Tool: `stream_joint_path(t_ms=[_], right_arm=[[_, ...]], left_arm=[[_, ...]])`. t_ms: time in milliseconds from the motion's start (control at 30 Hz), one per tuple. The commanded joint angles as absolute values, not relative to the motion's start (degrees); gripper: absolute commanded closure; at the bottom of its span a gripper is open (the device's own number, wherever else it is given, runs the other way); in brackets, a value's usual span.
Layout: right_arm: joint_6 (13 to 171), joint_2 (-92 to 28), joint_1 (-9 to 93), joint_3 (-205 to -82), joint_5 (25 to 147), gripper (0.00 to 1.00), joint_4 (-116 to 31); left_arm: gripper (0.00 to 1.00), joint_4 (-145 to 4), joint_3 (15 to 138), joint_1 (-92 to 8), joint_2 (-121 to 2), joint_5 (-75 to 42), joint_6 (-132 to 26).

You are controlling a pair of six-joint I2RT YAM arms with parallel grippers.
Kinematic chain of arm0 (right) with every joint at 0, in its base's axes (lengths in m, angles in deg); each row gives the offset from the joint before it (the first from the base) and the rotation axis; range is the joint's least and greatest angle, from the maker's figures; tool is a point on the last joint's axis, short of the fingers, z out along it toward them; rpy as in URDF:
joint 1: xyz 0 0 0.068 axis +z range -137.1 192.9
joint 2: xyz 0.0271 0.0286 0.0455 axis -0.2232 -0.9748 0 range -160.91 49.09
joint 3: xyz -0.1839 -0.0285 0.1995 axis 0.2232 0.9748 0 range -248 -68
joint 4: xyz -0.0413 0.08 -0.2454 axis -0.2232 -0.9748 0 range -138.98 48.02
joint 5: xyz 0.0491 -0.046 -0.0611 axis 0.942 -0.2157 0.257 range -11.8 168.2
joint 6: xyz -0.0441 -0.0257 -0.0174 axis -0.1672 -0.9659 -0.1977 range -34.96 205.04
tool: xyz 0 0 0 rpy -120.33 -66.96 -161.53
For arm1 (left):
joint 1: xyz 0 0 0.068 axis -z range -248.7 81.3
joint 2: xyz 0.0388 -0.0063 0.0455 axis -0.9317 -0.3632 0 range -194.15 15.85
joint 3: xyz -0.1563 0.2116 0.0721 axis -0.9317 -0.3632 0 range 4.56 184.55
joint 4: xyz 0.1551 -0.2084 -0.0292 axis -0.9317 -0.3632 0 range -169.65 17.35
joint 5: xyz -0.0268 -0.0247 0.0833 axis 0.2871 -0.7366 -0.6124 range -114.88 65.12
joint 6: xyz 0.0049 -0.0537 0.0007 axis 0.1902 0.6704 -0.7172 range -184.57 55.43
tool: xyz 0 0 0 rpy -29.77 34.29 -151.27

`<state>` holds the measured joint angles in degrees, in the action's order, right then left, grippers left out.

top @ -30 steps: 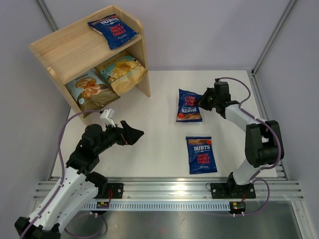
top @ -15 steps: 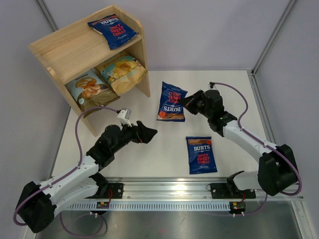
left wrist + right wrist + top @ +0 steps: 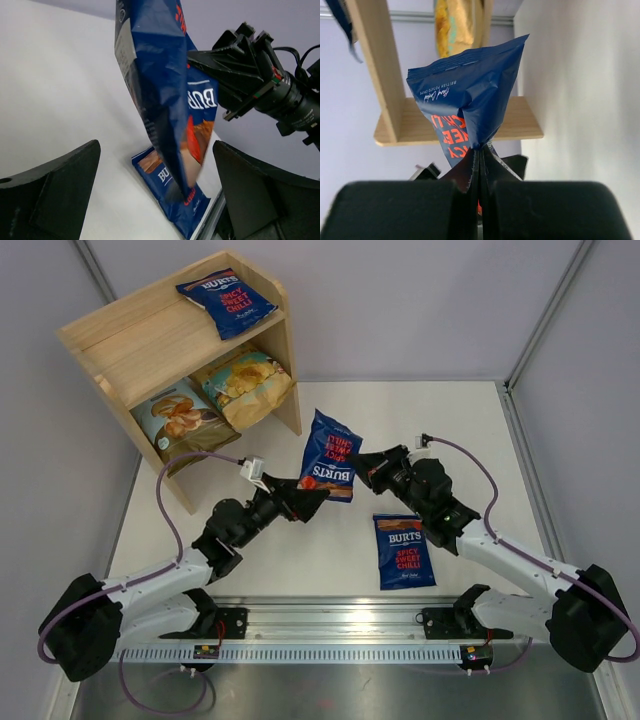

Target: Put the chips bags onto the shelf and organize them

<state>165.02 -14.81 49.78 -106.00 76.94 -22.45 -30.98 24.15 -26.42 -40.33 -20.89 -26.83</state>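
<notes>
My right gripper [image 3: 364,469] [image 3: 480,167] is shut on one edge of a dark blue chips bag [image 3: 329,454] [image 3: 469,97] and holds it in the air at mid-table. My left gripper [image 3: 314,496] [image 3: 156,167] stands wide open. The hanging bag [image 3: 167,107] dips between its fingers without touching either. A second dark blue bag [image 3: 404,550] [image 3: 176,212] lies flat on the table. A third [image 3: 227,302] lies on the top tier of the wooden shelf [image 3: 140,340]. The pale blue-olive bag [image 3: 180,422] and the tan-yellow bag [image 3: 246,386] sit on the lower tier.
The shelf stands at the far left corner, with bare wood left of the bag on its top tier. A metal rail [image 3: 340,618] runs along the near edge, and grey walls close in the table.
My right arm has lifted the dark blue bag off the table and carried it left. My left arm has reached right until its open fingers flank the bag's lower end.
</notes>
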Motion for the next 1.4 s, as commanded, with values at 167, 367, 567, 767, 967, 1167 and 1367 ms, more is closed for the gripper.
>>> stream_joint_path(t_ms=[167, 367, 567, 767, 967, 1167, 1367], right_arm=[[171.35, -13.84, 56.66, -105.53, 68.27, 1.0, -12.55], [169.77, -13.32, 57.72, -106.32, 67.13, 0.98, -13.76], [160.99, -7.43, 57.46, -108.34, 60.37, 0.5, -25.0], [152.12, -0.4, 55.79, -110.19, 54.05, 0.2, -38.02], [145.69, 5.84, 54.56, -110.28, 49.11, 0.16, -46.98], [143.14, 9.45, 54.03, -110.19, 47.0, 0.15, -51.12], [142.96, 12.69, 54.03, -110.1, 45.68, 0.15, -54.11]], left_arm=[[0.49, -15.43, 25.73, -22.39, -43.38, -26.96, -25.81], [0.84, -16.48, 24.95, -20.89, -39.79, -30.33, -25.63], [0.99, -28.07, 26.87, -20.89, -30.56, -29.54, -27.56], [0.99, -44.32, 36.35, -20.89, -24.31, -27.61, -31.87], [1.0, -62.6, 53.64, -20.98, -23.61, -31.63, -36.44], [0.95, -80.89, 73.96, -21.68, -28.43, -49.73, -38.2], [0.96, -98.63, 98.31, -32.36, -41.26, -53.11, -32.15]])
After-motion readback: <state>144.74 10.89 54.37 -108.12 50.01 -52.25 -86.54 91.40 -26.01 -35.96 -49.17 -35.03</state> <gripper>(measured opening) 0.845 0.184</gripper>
